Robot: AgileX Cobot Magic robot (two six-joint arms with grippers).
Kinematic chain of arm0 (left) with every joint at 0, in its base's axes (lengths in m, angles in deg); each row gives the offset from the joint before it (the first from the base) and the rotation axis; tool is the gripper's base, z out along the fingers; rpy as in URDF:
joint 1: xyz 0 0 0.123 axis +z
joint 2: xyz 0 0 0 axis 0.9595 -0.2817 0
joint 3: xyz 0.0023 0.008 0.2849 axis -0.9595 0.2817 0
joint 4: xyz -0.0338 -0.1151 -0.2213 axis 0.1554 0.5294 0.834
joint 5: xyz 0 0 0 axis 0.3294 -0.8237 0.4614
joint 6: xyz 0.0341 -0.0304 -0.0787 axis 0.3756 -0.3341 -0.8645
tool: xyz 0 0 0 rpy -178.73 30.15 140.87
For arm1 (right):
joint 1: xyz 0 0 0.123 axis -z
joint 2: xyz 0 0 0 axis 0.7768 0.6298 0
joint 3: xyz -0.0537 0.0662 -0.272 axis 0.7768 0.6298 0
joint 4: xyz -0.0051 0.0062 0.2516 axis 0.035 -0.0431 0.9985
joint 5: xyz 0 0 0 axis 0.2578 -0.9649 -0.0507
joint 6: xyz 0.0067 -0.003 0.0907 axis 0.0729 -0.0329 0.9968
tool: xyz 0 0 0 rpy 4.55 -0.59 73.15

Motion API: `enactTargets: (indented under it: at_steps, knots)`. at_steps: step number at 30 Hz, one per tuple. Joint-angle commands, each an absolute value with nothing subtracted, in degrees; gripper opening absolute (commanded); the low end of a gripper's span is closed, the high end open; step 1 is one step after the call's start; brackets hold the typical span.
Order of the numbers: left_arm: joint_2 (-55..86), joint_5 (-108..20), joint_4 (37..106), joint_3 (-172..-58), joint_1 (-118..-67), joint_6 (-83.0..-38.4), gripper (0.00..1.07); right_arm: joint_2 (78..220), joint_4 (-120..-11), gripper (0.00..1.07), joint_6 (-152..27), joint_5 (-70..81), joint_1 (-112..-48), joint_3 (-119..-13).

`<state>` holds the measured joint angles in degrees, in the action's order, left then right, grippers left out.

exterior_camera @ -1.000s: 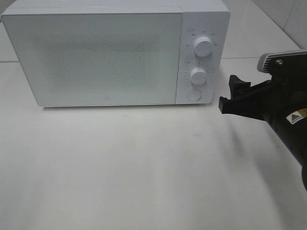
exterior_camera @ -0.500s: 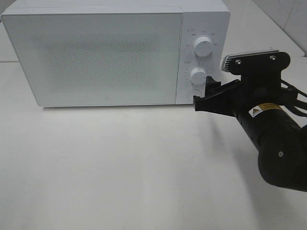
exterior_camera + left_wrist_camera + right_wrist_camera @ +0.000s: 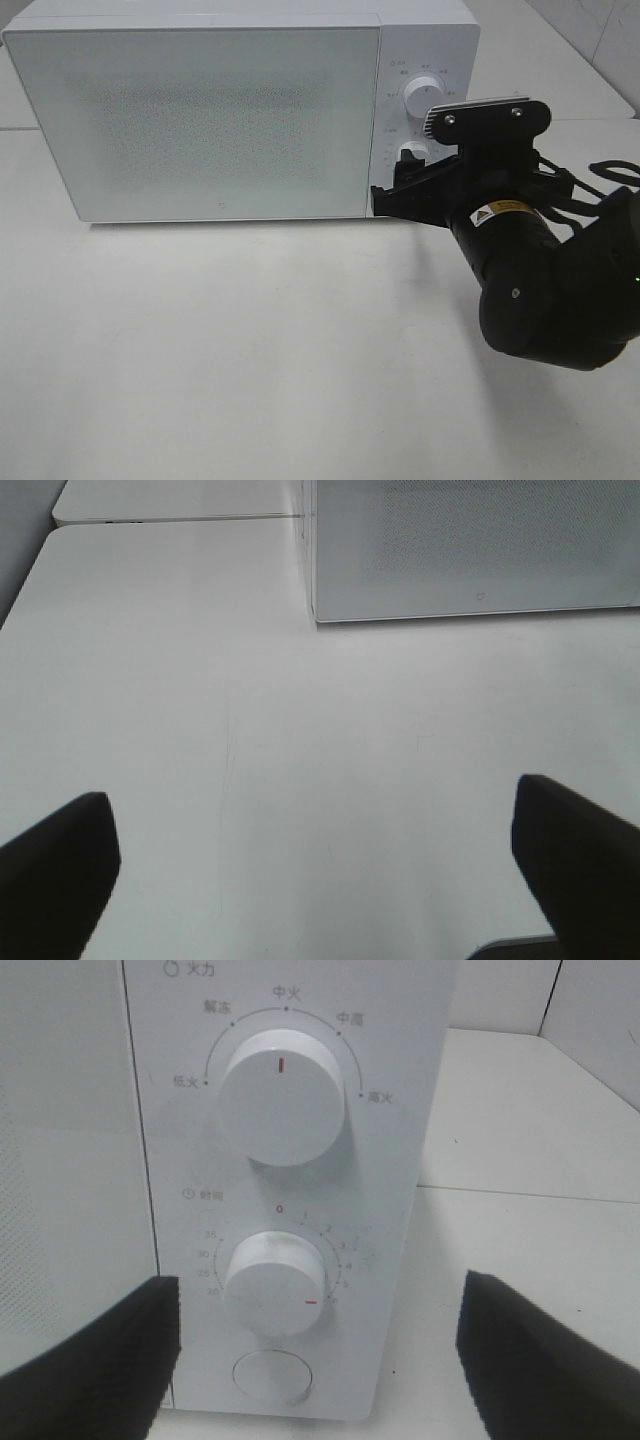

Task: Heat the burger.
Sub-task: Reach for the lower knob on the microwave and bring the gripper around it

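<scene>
The burger is out of view. The white microwave (image 3: 200, 120) stands at the back with its door shut. My right gripper (image 3: 395, 190) is open in front of the lower part of its control panel. In the right wrist view the right gripper (image 3: 315, 1360) has its black fingers (image 3: 90, 1360) spread either side of the timer knob (image 3: 275, 1282) and the round button (image 3: 271, 1376), with the power knob (image 3: 283, 1095) above them. My left gripper (image 3: 315, 870) is open over bare table, with nothing between its fingers.
The white table (image 3: 250, 350) spreads in front of the microwave. The right arm's bulky black body (image 3: 540, 300) takes up the right side. A seam between table tops runs at the back right (image 3: 560, 120). In the left wrist view the microwave's lower corner (image 3: 320, 615) shows.
The right arm has swung left from the table's right edge to the microwave's control panel, and its fingers now cover the lower knob and button. The left gripper's earlier state is not shown.
</scene>
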<state>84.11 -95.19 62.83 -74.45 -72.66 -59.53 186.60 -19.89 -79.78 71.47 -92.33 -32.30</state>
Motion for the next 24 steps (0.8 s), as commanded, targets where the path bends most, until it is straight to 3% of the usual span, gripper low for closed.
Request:
enactTargets:
  at_steps: [1, 24]
  knots:
    - [85.5, -94.4, 62.9, -74.4, -72.5, -59.9, 1.0, 188.2, -19.9, 0.75, -80.4, 82.4, -92.5, -34.2]
    - [85.4, -94.4, 62.9, -74.4, -72.5, -59.9, 1.0, 196.6, -18.5, 0.75, -77.5, 81.4, -91.5, -44.0]
